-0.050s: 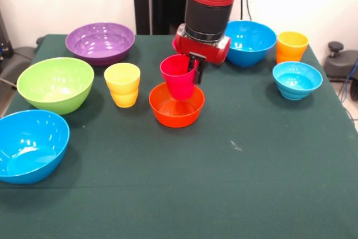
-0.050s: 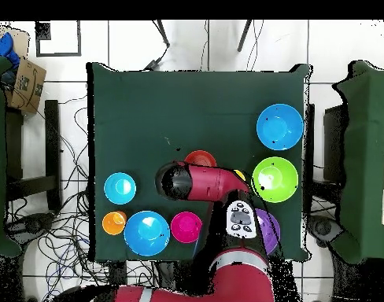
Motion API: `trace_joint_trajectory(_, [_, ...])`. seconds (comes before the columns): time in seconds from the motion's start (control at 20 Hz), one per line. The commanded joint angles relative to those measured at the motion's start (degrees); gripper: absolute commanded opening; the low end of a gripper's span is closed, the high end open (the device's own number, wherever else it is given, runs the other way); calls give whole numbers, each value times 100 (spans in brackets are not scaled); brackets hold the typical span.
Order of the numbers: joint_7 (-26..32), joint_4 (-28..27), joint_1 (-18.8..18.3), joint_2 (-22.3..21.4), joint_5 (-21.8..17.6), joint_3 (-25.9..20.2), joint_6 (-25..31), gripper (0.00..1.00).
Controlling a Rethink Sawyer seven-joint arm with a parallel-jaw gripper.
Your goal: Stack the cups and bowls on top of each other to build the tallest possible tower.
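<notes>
Tool (image 1: 193, 71): clenched on red-pink cup (image 1: 179, 76), above orange bowl (image 1: 176, 106)
Writing: none readable
Table (image 1: 235, 183): green cloth

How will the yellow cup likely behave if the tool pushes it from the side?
The yellow cup stands upright and is taller than wide, so a high push may tip it. Its glossy plastic looks light and stiff, though the green tablecloth may resist sliding. Tipped over, its round sides could roll.
</notes>
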State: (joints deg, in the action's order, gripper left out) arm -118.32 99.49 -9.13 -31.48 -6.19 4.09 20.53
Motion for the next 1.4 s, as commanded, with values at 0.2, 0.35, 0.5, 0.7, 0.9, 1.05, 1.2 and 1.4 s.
trace_joint_trajectory(0.2, [-96,-182,73,155,-450,-258,-214,0])
trace_joint_trajectory(0.35, [-107,-173,57,155,-476,-268,-255,0])
trace_joint_trajectory(0.5, [-150,-147,75,144,-473,-260,-316,0])
trace_joint_trajectory(0.7, [-233,-185,127,191,-451,-227,-404,0])
trace_joint_trajectory(0.9, [-96,-359,0,239,-309,-425,-44,0])
trace_joint_trajectory(1.05, [174,-535,-204,215,-195,-660,460,0])
trace_joint_trajectory(1.2, [295,-747,-242,245,-190,-723,731,0])
trace_joint_trajectory(1.4, [390,-1042,-267,349,-225,-777,959,0])
